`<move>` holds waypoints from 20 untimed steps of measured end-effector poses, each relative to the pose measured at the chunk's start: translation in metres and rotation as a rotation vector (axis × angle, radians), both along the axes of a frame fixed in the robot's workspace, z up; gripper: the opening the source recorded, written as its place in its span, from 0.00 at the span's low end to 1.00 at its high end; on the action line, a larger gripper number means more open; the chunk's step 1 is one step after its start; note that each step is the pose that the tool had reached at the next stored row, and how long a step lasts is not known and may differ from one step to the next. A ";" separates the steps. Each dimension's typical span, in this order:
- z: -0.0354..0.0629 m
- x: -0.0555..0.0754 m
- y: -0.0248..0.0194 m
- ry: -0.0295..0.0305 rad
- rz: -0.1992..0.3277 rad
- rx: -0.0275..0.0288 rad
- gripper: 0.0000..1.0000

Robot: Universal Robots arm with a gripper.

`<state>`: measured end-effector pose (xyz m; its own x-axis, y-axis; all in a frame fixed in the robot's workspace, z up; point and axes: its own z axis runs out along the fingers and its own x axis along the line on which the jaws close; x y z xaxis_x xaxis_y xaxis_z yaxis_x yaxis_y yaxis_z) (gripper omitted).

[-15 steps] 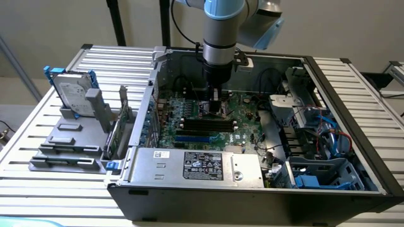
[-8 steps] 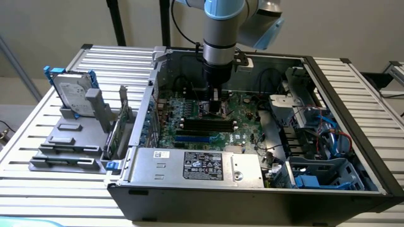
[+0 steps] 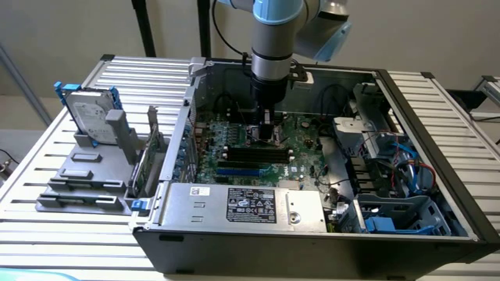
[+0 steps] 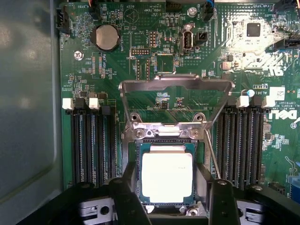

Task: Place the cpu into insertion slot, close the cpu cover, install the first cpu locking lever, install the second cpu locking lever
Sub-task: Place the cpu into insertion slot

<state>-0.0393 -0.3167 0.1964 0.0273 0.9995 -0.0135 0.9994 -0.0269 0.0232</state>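
In the exterior view, the arm reaches straight down into an open computer case lying on its side on the slatted tabletop. Its jaws are low over the motherboard, just above the cpu socket. A hard drive stands well apart at the exterior view's left.

In the wrist view, the cpu lies inside the insertion slot, its pale metal face up and its edges square to the socket walls. The jaws are spread wide, one on each side of the chip, and grip nothing. The cpu cover is swung back, open, beyond the slot. A thin locking lever slants up beside the socket.

Seating looks like the step in hand, and it seems nearly done. To finish it well, the chip must lie flat with an even margin all round and no corner riding on the rim. It should not be pressed, because a seated chip needs no force and the contacts beneath are probably delicate. The wide jaws should keep clear of the chip's edges, the slanting lever and the memory slots on either side, and any retreat should go straight up, not sideways.
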 end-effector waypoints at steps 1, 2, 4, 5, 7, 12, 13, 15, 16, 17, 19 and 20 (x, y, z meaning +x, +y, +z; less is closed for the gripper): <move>0.0002 0.000 -0.0001 0.0008 0.000 -0.0004 0.62; 0.0002 0.000 -0.0001 0.0014 0.000 -0.0004 0.62; 0.0009 0.000 -0.0001 0.0027 0.000 -0.0006 0.62; 0.0021 0.000 -0.0001 0.0035 0.000 -0.0005 0.62; 0.0069 0.000 -0.0001 0.0055 0.000 -0.0003 0.62; 0.0210 0.000 -0.0004 0.0088 0.000 -0.0003 0.48; 0.0229 -0.001 -0.0007 0.0088 0.000 -0.0003 0.48; 0.0250 -0.006 -0.0019 0.0088 0.000 -0.0001 0.36; 0.0257 -0.010 -0.0026 0.0089 0.000 -0.0001 0.36; 0.0263 -0.015 -0.0032 0.0088 0.000 0.0001 0.30; 0.0278 -0.024 -0.0043 0.0088 0.000 0.0002 0.24; 0.0288 -0.029 -0.0048 0.0088 0.000 0.0003 0.18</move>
